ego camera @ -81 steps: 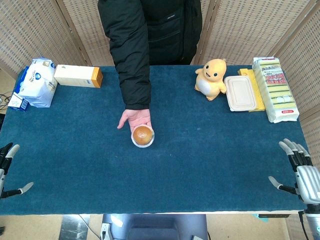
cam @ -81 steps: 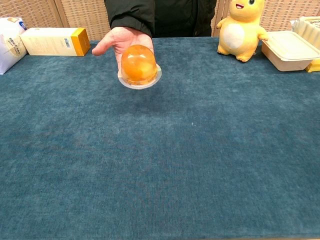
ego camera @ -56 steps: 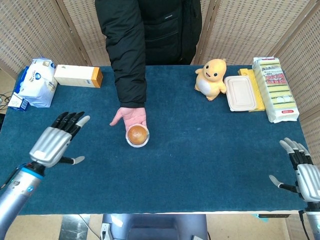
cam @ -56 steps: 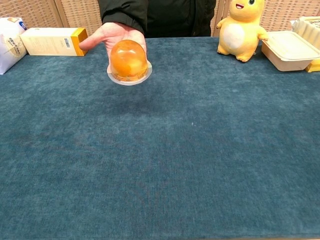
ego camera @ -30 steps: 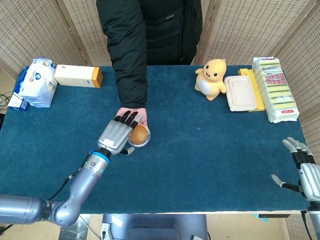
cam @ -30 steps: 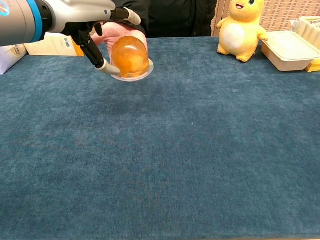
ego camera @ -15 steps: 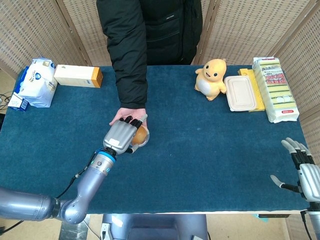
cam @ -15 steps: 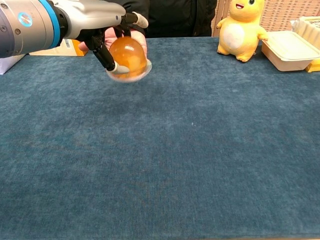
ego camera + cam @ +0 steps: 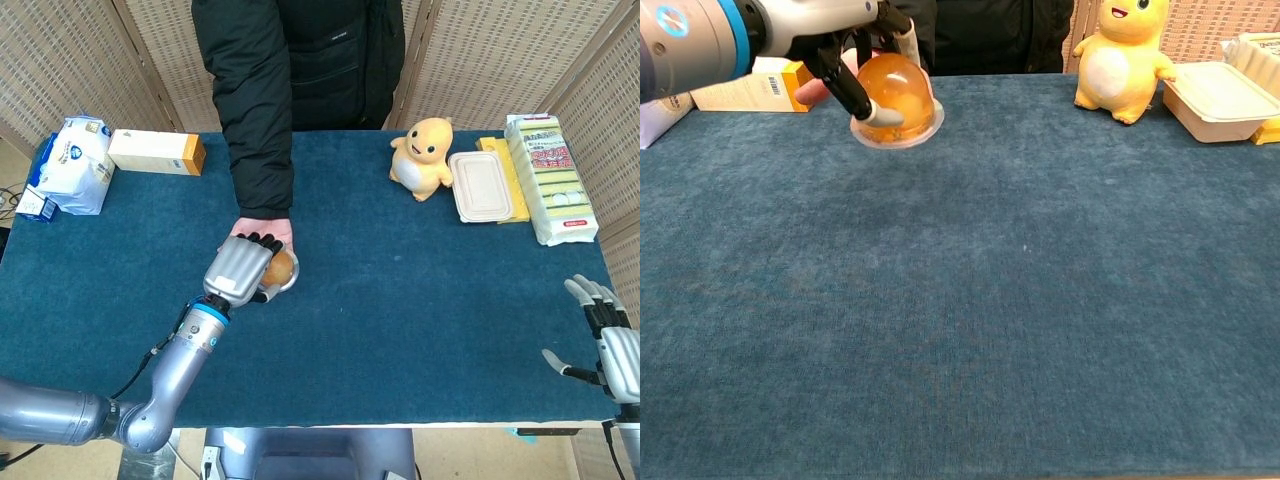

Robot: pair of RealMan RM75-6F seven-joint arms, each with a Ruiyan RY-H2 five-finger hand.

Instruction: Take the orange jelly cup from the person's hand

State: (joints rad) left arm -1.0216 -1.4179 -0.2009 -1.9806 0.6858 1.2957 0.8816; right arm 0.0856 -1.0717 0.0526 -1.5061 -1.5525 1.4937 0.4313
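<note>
**Left hand closed on the jelly cup, handover under way**

Since a second ago the left hand (image 9: 238, 268) has tightened around the orange jelly cup (image 9: 896, 92); its thumb now crosses the front of the dome, with other fingers reaching behind it.

- Orange jelly cup: centre-left of the head view, upper left of the chest view. Dome up, wide rim down, raised above the table (image 9: 1040, 300). Gripped by the left hand from its left side, with fingers on the person's side.
- Person's hand (image 9: 262, 230): palm up behind the cup, offered as a platform. Whether it touches the rim at this moment cannot be told.
- Right hand (image 9: 612, 345): lower right corner of the head view, fingers spread, holding nothing, well apart from the exchange.
- Yellow plush toy (image 9: 424, 157), lidded food container (image 9: 480, 186), sponge pack (image 9: 550, 178): upper right.
- White bag (image 9: 72, 165), orange-ended box (image 9: 157, 152): upper left.

Judgement: the grip looks made; lifting clear remains. A smooth dome may slip.
</note>
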